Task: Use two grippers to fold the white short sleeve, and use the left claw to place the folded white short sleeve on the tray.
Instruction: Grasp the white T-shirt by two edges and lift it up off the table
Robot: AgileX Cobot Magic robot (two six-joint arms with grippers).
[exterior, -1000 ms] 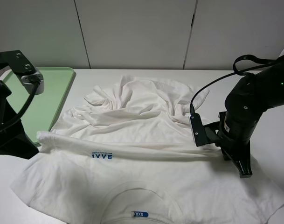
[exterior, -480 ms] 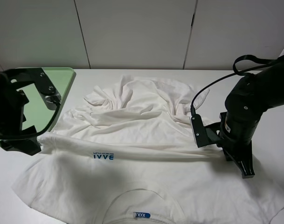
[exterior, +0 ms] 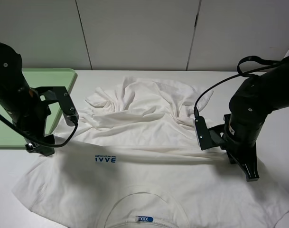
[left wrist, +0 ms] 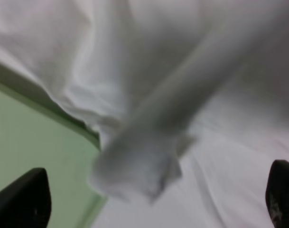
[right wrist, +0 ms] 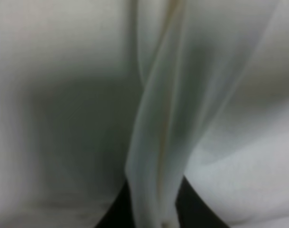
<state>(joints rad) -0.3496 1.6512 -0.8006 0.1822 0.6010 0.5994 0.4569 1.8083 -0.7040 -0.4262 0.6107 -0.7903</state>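
The white short sleeve (exterior: 149, 137) lies spread on the table, with a folded ridge running across its middle above the blue lettering (exterior: 104, 159). My right gripper (exterior: 251, 175) is shut on the right end of that ridge; in the right wrist view a fold of cloth (right wrist: 156, 142) stands pinched between the black fingers (right wrist: 196, 211). At the ridge's left end, my left gripper (exterior: 40, 148) hangs low and open. Its fingertips (left wrist: 25, 199) stand wide on either side of the bunched cloth end (left wrist: 135, 171) without gripping it. The pale green tray (exterior: 59, 78) lies at the back left, partly behind the left arm.
The shirt's far half is crumpled into bunched folds (exterior: 135, 102). Its collar with the blue neck label (exterior: 142, 219) lies at the near edge. A white panelled wall (exterior: 135, 33) closes off the back. Bare white table (exterior: 277, 137) shows to the right of the right arm.
The left arm has swung in from the far left over the tray and come down at the left end of the fold. The right arm and the shirt have stayed put.
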